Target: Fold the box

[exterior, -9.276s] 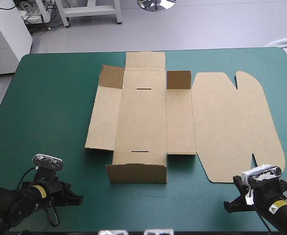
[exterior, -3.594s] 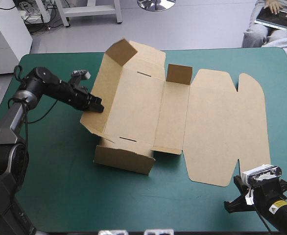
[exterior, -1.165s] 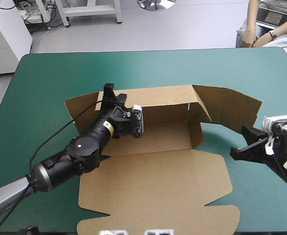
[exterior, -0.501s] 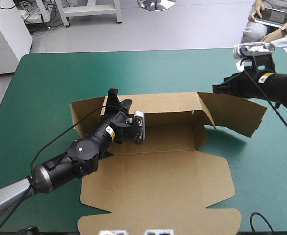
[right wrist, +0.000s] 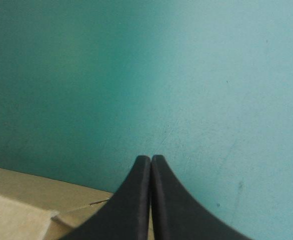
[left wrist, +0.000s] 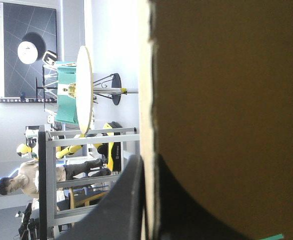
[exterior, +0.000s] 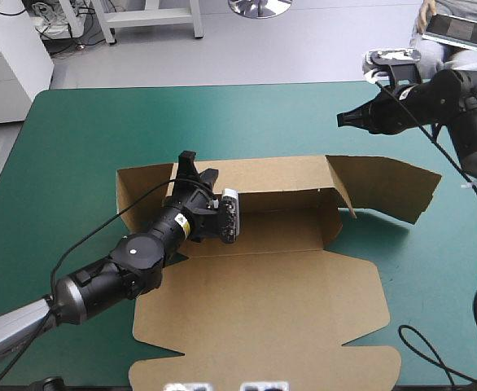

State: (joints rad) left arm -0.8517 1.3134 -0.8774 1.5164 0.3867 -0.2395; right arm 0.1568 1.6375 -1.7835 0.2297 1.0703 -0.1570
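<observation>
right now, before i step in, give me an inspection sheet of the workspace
surface: teal-green cover, smooth where it shows
job's things: box, brown board, half formed; back wall raised, lid flat toward the near edge, right end flap angled outward
clutter: nothing seen
grippers: left gripper shut on the box's back wall; right gripper shut, holding nothing, above the cover beyond the box's far right corner
cables: nothing foreign seen
surroundings: a person seated just past the table's far right corner, holding a tablet
</observation>
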